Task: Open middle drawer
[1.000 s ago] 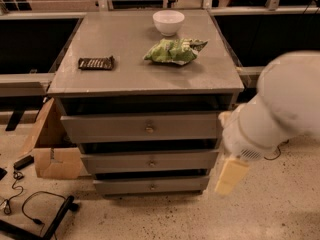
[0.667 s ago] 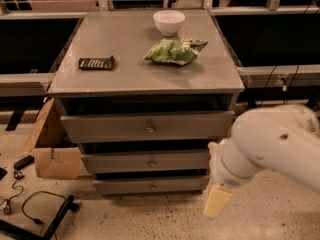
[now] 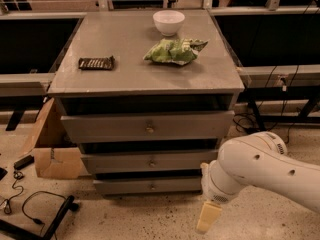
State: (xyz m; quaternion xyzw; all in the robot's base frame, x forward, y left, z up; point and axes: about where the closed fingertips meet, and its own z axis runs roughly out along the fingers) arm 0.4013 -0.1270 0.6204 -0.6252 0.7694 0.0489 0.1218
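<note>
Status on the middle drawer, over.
Tool low, right of cabinet front, off the knob. Middle drawer shut, untouched. Cardboard box left of cabinet, not in path.

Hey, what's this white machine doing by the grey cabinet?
A white robot arm is set to open the wide grey middle drawer with the small brass knob. Its end effector hangs low, right of the lowest drawer, touching nothing. The middle drawer looks shut, not yet pulled out.
</note>
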